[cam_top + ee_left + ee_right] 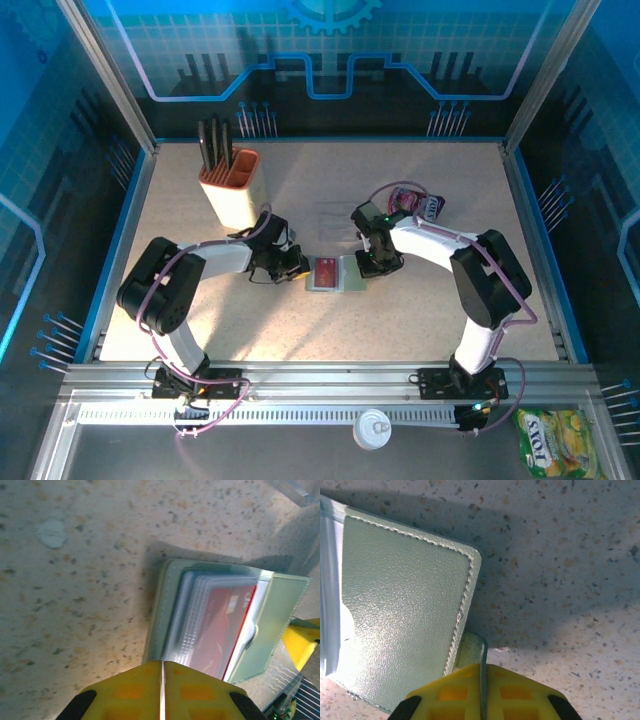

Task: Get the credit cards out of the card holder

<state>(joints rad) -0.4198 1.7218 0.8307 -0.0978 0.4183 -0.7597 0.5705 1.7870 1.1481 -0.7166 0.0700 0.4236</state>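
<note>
Left fingers (125,690) were closed right up against each other, just a thin seam between the yellow pads, sitting at the near edge of the card holder (280,615). That edge ran in under them, but honestly I couldn't tell if they actually had a bit of it pinched.

Right fingers (520,692) were squeezed together too, and there you could see it clearly: a little green tab (472,650) sticking off the holder's edge was clamped between them.

The card holder itself lay opened out flat on the tabletop (250,330), about mid-table, right between the two arms. The left side had a stack of clear ribbed sleeves (195,610) with a red card (215,630) showing through, still tucked inside. The right side was just the plain green stitched cover.

Further back, an orange-and-cream knife block with black-handled knives (215,140) stood behind the left arm, and a pink pouch (420,203) lay behind the right one, both well apart from the holder.
</note>
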